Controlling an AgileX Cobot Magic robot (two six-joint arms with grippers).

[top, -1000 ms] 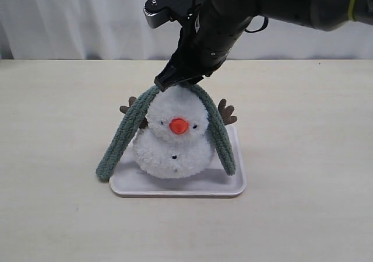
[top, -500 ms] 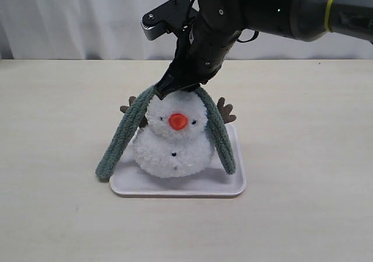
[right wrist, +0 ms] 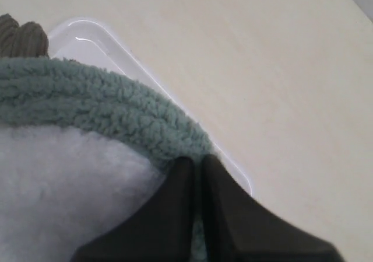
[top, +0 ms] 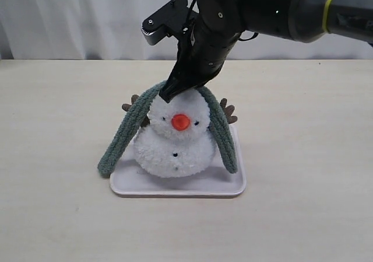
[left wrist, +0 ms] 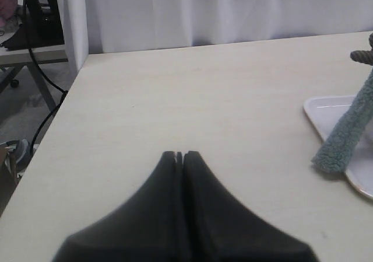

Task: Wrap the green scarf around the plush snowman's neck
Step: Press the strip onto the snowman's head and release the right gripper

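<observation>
right claw [top: 169,93] pinches the middle of the soft, floppy green scarf [top: 217,135] draped over the plush snowman [top: 173,148]; probably best gripped near an end. left claw [left wrist: 179,156] closed, empty.

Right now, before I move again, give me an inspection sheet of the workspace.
Surface: pale table, bare around the white tray.
Job's things: plush snowman upright on the tray; green scarf draped over its head, ends hanging on both sides, not at the neck.
Clutter: nothing seen.
Grippers: right gripper shut on the scarf above the head; left gripper shut, empty, over bare table.
Cables: black cable beside the table edge.
Surroundings: white curtain behind.
</observation>
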